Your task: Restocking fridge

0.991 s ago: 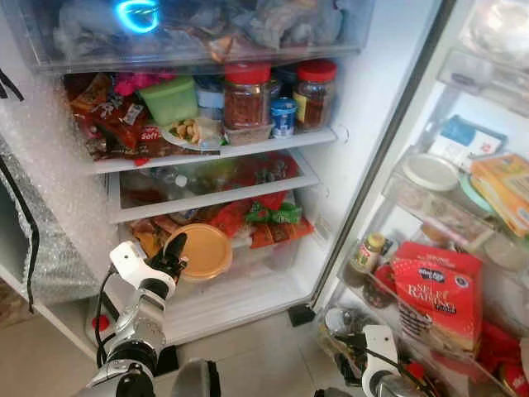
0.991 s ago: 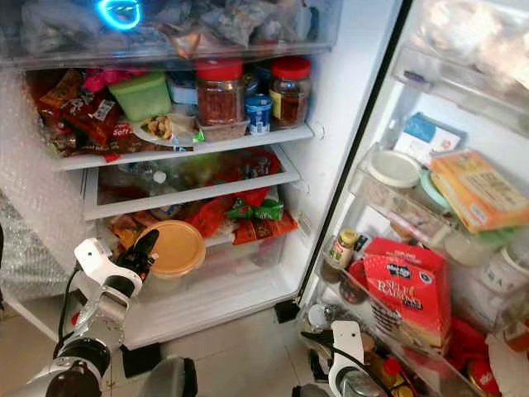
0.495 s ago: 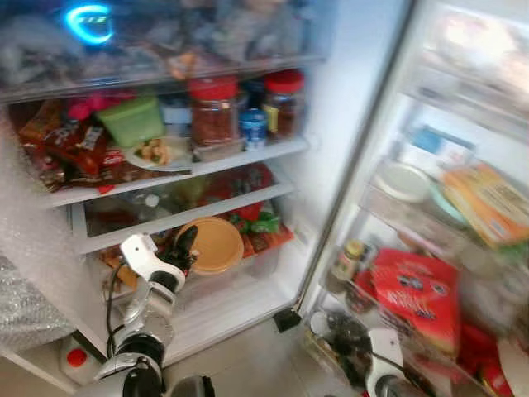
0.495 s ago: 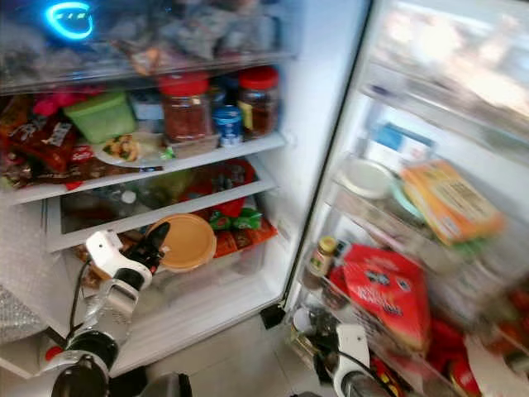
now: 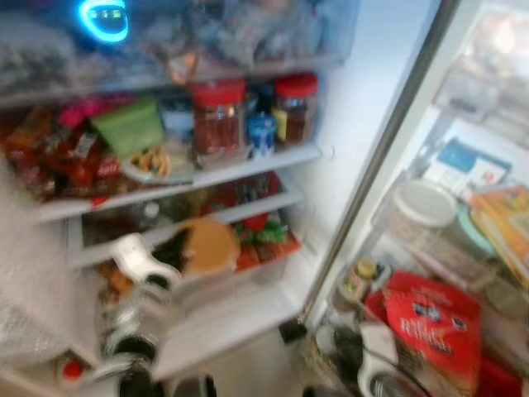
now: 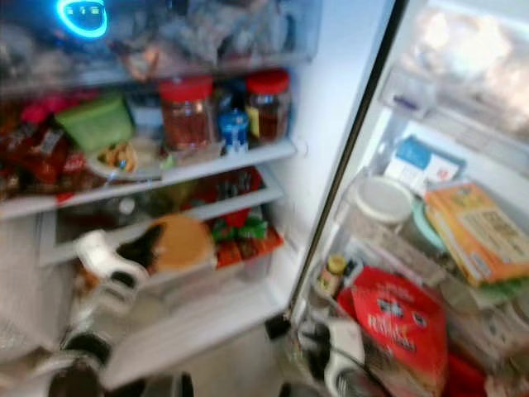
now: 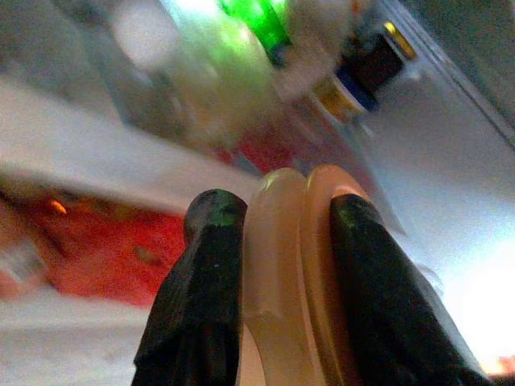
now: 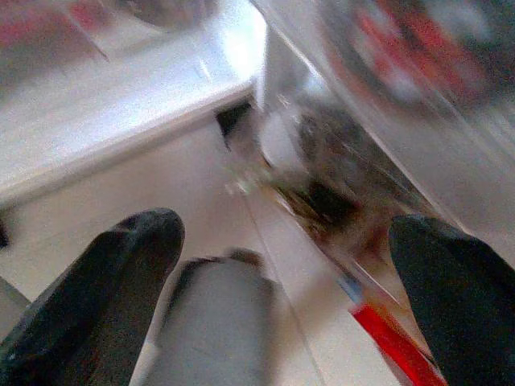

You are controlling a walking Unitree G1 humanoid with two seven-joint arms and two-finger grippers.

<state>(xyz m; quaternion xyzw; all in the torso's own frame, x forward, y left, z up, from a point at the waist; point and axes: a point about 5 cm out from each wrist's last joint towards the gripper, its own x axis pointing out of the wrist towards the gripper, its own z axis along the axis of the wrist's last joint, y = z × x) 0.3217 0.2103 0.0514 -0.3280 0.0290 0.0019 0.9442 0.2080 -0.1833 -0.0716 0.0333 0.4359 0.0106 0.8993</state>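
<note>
Two left gripper (image 7: 278,241) jaws pinch a round tan lidded container (image 5: 208,246); right gripper (image 8: 282,273) jaws spread.

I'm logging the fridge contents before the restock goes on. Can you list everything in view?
Jars: two, red lids, upper shelf.
Small can: one, blue, between the jars.
Box: one, green, upper shelf, left.
Plate of food: one, upper shelf front.
Snack packets: several, red, upper shelf, far left.
Round container: one, orange, lower fridge.
Self-raising flour bag: one, red, door rack.
White lid: one, door rack.
Carton: one, orange, door rack.
Left end effector: shut on the round container's edge.
Right end effector: open, low by the door.
</note>
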